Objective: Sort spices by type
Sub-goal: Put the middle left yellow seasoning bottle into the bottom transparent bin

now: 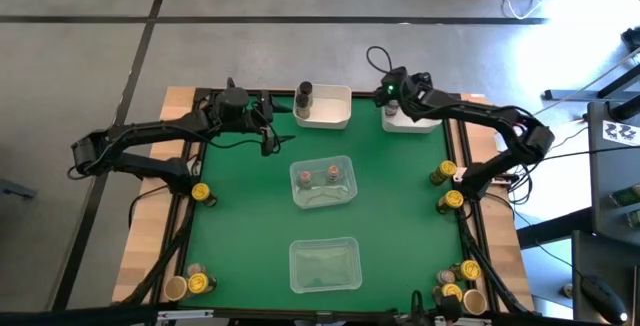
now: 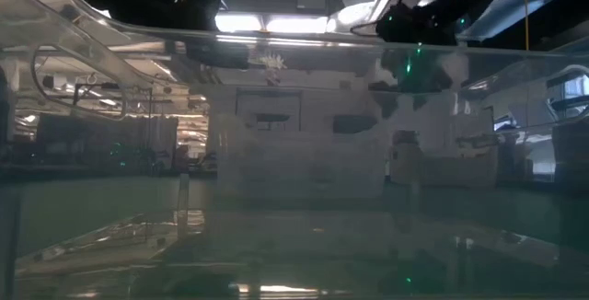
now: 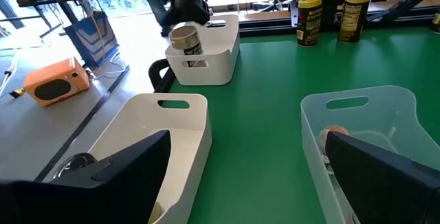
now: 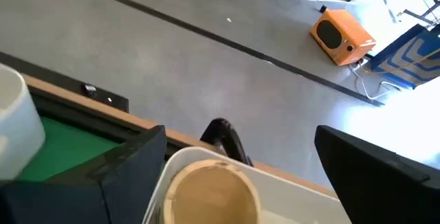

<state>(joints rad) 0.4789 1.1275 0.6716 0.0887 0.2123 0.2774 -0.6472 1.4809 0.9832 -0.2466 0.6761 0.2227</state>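
Note:
My right gripper (image 4: pixel 240 138) hangs open above the far-right white bin (image 1: pixel 415 121), touching nothing. A tan-lidded spice jar (image 4: pixel 210 186) stands upright in that bin (image 3: pixel 206 62), just below the fingers. My left gripper (image 1: pixel 273 141) is open and holds nothing, raised over the table's far left between the far-left white bin (image 1: pixel 325 108) and the middle clear tray (image 1: pixel 323 182). Two dark grey jars stand in the far-left bin. Two reddish-brown-topped jars (image 1: pixel 320 176) stand in the middle clear tray.
A second clear tray (image 1: pixel 324 265) lies near the front edge. Yellow-lidded jars stand along the left edge (image 1: pixel 201 194) and the right edge (image 1: pixel 448 188). More jars cluster at the front-left corner (image 1: pixel 190 285) and the front-right corner (image 1: pixel 460 286).

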